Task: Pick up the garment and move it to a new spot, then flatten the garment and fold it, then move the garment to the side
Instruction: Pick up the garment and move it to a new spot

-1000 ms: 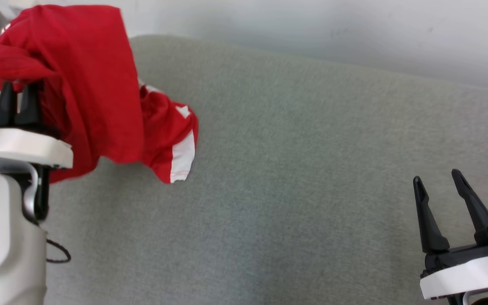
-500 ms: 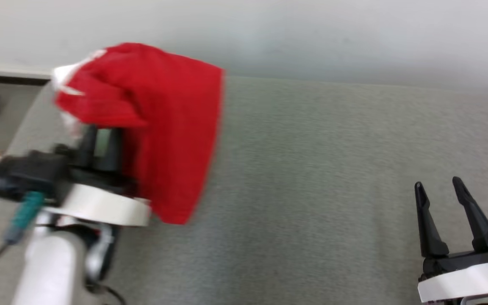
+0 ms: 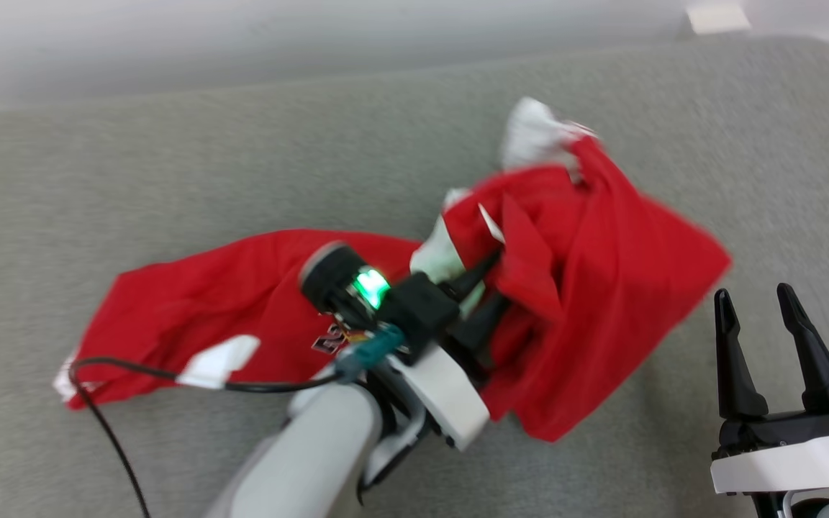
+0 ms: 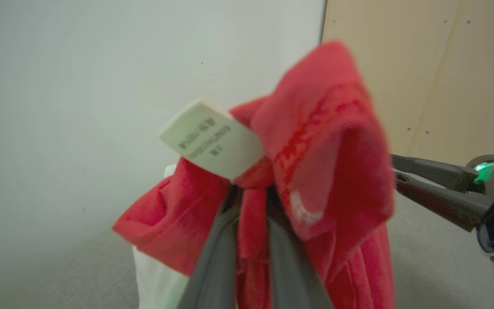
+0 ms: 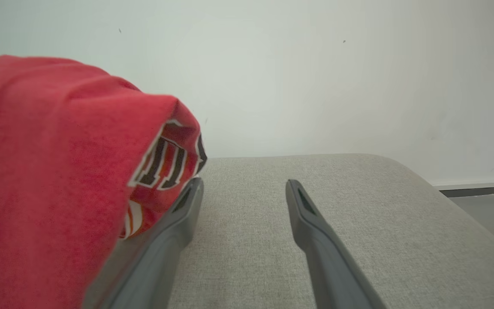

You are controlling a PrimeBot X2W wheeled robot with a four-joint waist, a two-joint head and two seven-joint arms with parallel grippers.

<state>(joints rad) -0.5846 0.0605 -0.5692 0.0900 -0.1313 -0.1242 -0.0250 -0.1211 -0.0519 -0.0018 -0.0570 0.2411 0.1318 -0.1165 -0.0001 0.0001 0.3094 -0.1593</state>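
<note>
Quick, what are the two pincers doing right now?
Left pincer: closed, holding the shirt.
Right pincer: open, holding nothing.

one red garment (image 3: 616,288), two grippers (image 3: 485,286) (image 3: 754,295)

We held our left gripper (image 3: 490,288) clamped on the garment (image 3: 601,252), arm reaching forward; our right gripper (image 3: 754,295) stood spread.
</note>
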